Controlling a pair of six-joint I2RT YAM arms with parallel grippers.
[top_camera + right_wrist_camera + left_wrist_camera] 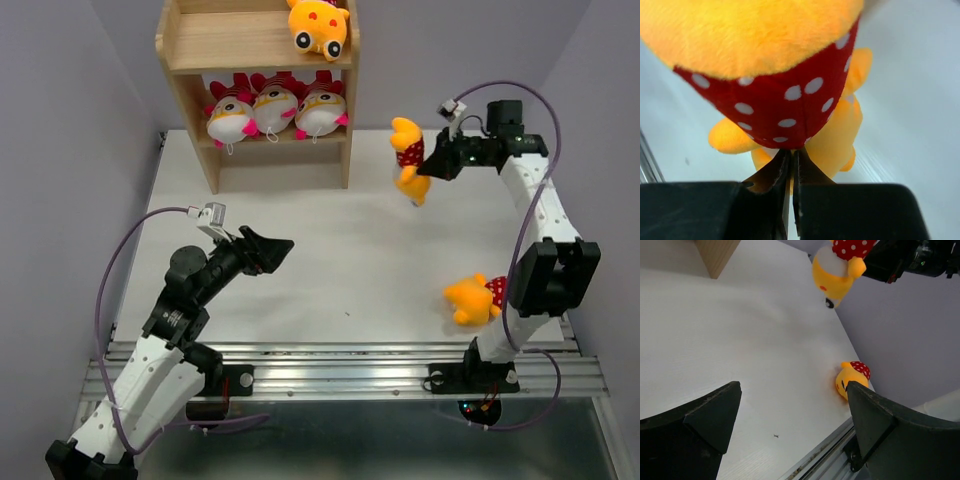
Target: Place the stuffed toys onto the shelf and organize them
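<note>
The wooden shelf (190, 52) stands at the back left. Three white-faced toys (275, 108) fill its lower tier. One orange toy (320, 28) lies on the upper tier's right end. My right gripper (428, 165) is shut on a second orange toy (409, 158) and holds it in the air right of the shelf; in the right wrist view its red dotted body (780, 107) fills the frame above my pinched gripper (791, 155). A third orange toy (472, 298) lies on the table by the right arm's base, also in the left wrist view (850, 380). My left gripper (275, 250) is open and empty over the table's left-middle.
The white table (330, 250) ends in a metal rail (340, 355) at the near edge. Purple-grey walls close in on both sides. The right arm's elbow (550, 275) is just right of the lying orange toy. A shelf leg corner (715, 255) shows in the left wrist view.
</note>
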